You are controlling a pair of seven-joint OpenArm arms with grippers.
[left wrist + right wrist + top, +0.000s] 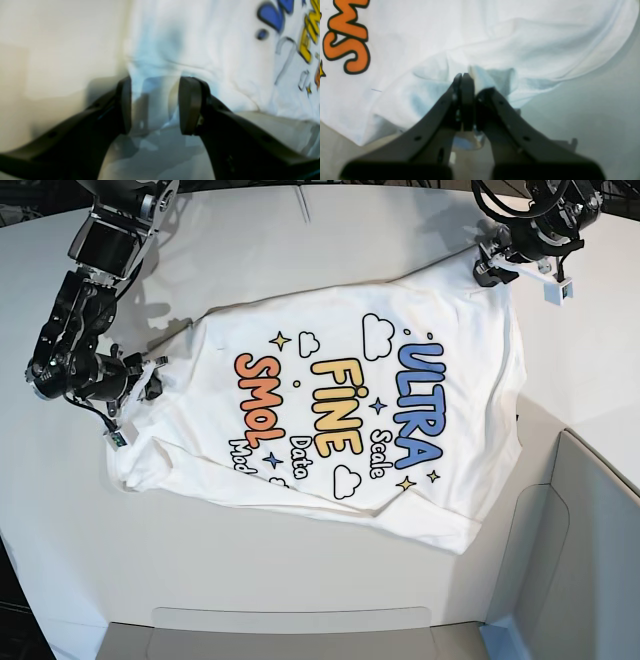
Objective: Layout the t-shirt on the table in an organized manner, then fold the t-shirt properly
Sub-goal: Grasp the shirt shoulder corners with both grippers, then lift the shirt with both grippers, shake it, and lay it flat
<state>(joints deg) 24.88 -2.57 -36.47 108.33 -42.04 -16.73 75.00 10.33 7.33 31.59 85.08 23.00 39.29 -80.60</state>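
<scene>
Across the middle of the white table (300, 580) lay the t-shirt (450, 420), spread print side up but slightly askew, with its lettering in blue, yellow and orange and its small clouds and stars facing the base camera. Its fabric was mostly flat, though wrinkles gathered near both ends and a loose corner trailed toward the table's near edge. Grey bin-like panels (590, 520) stood along the near and right sides of the base view. On that view's left, the right pincer (467, 82) was pressed fully together, its jaws meeting on a bunched fold of the shirt's white cloth near the orange letters, so the fabric rose in a small ridge at the tips. On that view's right, at the far corner of the shirt, the left pincer (155, 105) stood with its jaws well apart; in its wrist view, which was blurred, white cloth lay between and under the two dark pads (190, 105), but nothing was clamped by them. The blue and yellow print showed just beyond that pincer, toward the upper right of its view.
</scene>
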